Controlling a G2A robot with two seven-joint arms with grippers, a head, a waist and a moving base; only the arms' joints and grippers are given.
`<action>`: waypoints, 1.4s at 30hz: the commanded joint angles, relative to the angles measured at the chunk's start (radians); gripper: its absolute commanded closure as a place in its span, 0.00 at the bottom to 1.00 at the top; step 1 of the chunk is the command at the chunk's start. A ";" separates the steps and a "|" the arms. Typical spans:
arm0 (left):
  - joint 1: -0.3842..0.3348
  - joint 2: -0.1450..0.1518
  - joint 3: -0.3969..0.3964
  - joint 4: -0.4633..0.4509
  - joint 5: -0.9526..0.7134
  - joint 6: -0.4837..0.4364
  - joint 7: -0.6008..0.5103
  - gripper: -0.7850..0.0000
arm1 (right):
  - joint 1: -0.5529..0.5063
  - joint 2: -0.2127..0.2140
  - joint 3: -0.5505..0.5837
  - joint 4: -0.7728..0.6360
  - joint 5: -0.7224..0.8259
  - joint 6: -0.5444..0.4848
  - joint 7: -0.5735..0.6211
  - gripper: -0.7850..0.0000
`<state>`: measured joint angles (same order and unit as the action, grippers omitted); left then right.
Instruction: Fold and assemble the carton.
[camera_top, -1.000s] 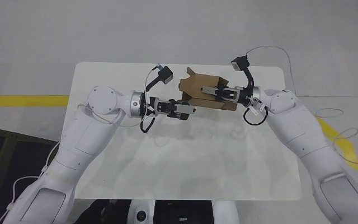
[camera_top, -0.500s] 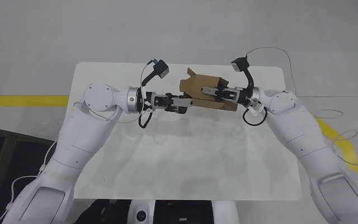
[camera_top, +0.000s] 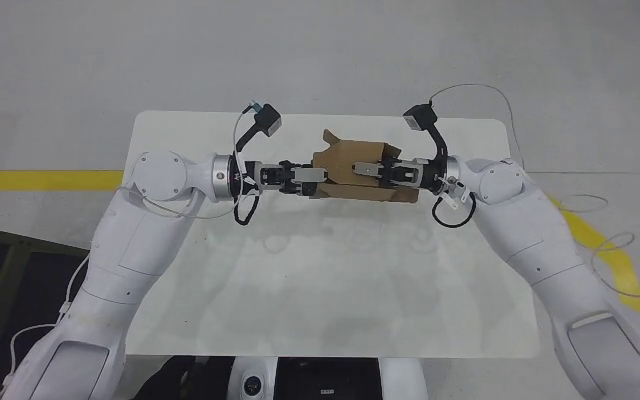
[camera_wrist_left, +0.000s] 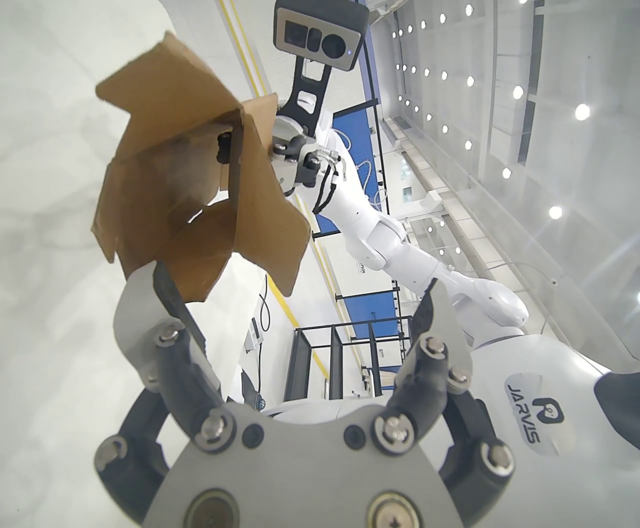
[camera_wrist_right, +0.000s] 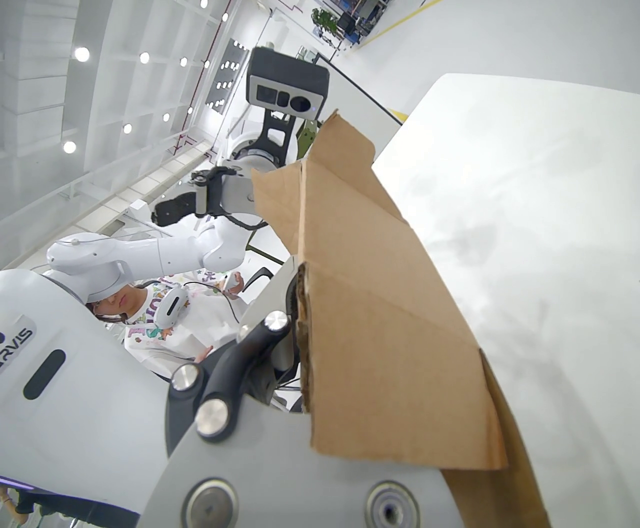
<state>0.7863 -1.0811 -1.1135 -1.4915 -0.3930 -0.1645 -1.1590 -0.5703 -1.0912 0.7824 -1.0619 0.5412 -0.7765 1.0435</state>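
**Desk:** What's moved in the last second?

**Me:** I've drawn my left arm back toward 9 o'clock. The carton (camera_top: 350, 168) has shifted that way too, carried by the right hand (camera_top: 385, 172).

**Desk:** Top view?

**Me:** The carton is held over the table (camera_top: 200, 300), toward 12 o'clock from its middle. My left hand (camera_top: 310, 180) is at the carton's 9 o'clock end, the right at its 3 o'clock end.

**Desk:** Left wrist?

**Me:** My left hand (camera_wrist_left: 295, 305) is spread wide. One fingertip (camera_wrist_left: 160, 290) is just beside a lower flap of the carton (camera_wrist_left: 200, 210). The flaps are splayed and the open end faces me.

**Desk:** Right wrist?

**Me:** My right hand (camera_wrist_right: 299, 305) pinches a wall of the carton (camera_wrist_right: 380, 325). I see one finger against the panel's edge; the other is hidden behind the cardboard. The table (camera_wrist_right: 525, 200) lies beyond.
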 joint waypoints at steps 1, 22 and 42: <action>-0.004 0.000 -0.003 0.001 0.001 -0.004 0.008 0.00 | -0.002 -0.001 0.000 -0.003 -0.004 0.001 0.001 1.00; -0.015 -0.012 0.046 -0.006 -0.022 -0.010 0.021 0.00 | 0.010 -0.020 0.020 0.015 -0.032 -0.017 -0.034 1.00; -0.006 -0.024 0.085 -0.021 -0.040 -0.002 0.021 0.00 | -0.003 -0.038 0.057 -0.003 -0.084 -0.019 -0.102 1.00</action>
<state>0.7784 -1.1045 -1.0310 -1.5117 -0.4319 -0.1673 -1.1363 -0.5712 -1.1286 0.8377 -1.0628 0.4587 -0.7957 0.9440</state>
